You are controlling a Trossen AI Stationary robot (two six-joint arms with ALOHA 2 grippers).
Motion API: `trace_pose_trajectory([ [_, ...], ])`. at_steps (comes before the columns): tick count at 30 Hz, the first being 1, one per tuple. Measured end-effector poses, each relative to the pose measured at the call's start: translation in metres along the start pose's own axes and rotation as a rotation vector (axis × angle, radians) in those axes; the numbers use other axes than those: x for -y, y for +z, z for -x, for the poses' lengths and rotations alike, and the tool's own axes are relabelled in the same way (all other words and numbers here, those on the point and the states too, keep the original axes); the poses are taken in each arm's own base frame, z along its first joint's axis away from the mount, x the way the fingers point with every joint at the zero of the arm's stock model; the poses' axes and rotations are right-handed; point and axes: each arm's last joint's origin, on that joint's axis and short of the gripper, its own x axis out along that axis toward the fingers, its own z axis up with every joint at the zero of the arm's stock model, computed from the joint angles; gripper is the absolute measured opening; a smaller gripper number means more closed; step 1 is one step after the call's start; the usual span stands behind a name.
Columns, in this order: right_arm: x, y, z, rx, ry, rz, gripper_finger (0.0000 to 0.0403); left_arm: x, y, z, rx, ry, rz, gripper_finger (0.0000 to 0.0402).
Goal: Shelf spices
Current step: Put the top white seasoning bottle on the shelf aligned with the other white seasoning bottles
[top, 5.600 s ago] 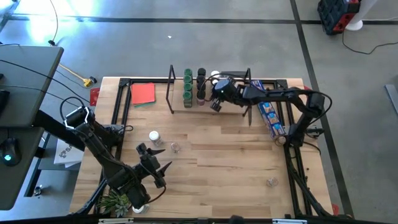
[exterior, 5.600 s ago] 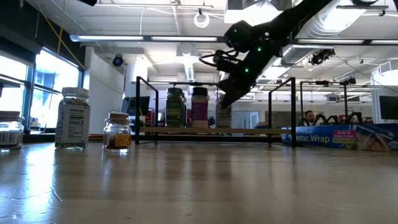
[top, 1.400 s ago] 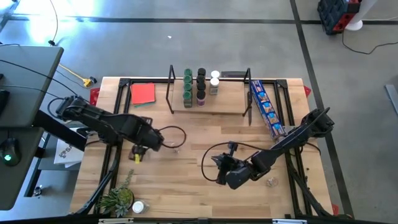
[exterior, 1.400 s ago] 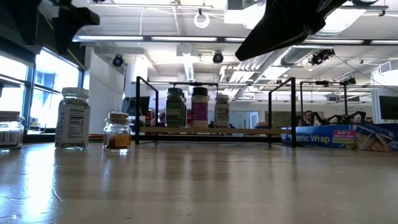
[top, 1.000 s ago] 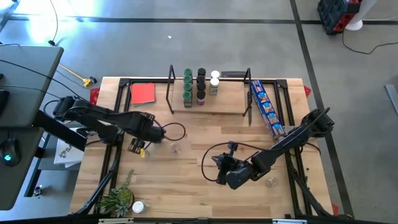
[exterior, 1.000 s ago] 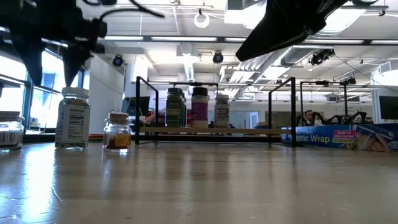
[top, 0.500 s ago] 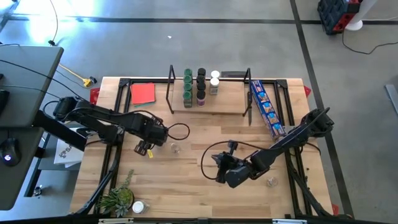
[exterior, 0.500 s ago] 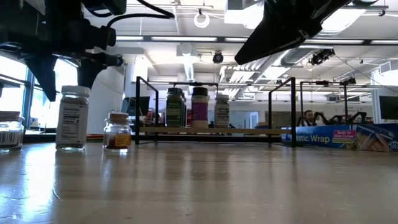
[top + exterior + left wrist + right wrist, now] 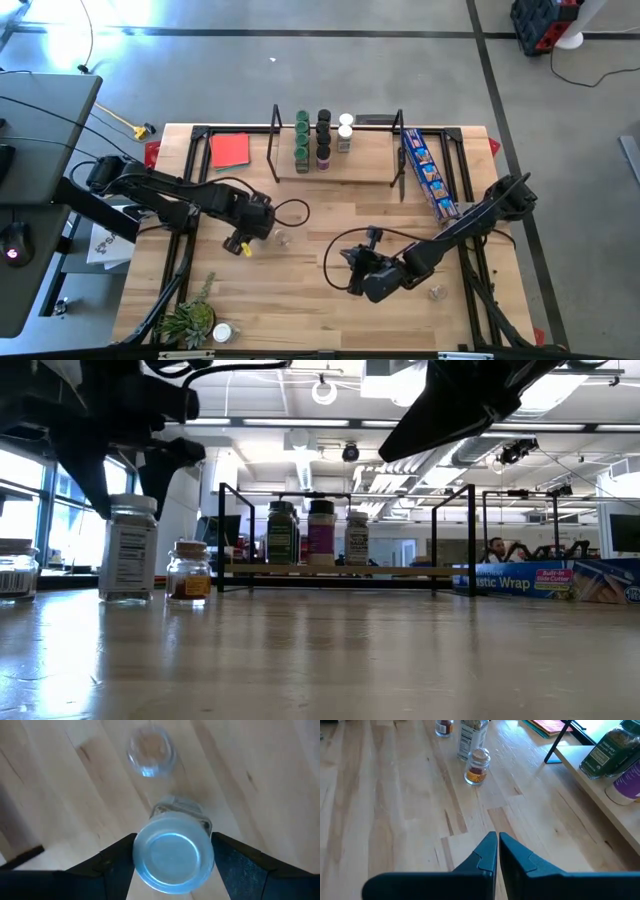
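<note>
A spice jar with a white lid (image 9: 173, 855) stands upright on the table at the left, with my left gripper (image 9: 248, 226) above it, pointing down, part open around its lid. A small clear jar of orange spice (image 9: 188, 572) stands just beside it. The shelf (image 9: 335, 165) at the far side carries green-lidded (image 9: 301, 140), black-lidded (image 9: 324, 135) and white-lidded (image 9: 345, 130) jars. My right gripper (image 9: 497, 837) hangs shut above the table's near middle, with nothing in it. My left gripper has the jar's white lid (image 9: 145, 845) between its two fingers, one on each side of the rim. The fingers (image 9: 160, 465) come from above, pointing steeply down. The jar stands upright with its base on the table.
A blue packet (image 9: 430, 175) lies at the right of the shelf and a red square (image 9: 230, 150) at its left. Another jar (image 9: 437, 292) stands near the right edge. A plant (image 9: 185, 322) and a white-lidded jar (image 9: 222, 331) sit at the near left corner.
My left gripper has moved toward the table's far side and down over the white-lidded jar, tipping to point more steeply down. The jar has slid a little toward the table's right, still upright on the table.
</note>
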Motion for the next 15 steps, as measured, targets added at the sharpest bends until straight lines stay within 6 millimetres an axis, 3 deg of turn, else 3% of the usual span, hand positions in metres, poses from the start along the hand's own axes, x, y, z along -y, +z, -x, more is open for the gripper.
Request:
trace_pose_trajectory([
  [11, 0.0001, -0.0001, -0.0001, 0.000, -0.001, 0.006, 0.0011, -0.0013, 0.0039, 0.0005, 0.041, 0.010, 0.114, 0.0205],
  [15, 0.0000, -0.0001, 0.0000, 0.000, 0.000, 0.007, 0.0011, -0.0011, 0.0034, 0.0007, 0.036, 0.005, 0.106, 0.0211],
])
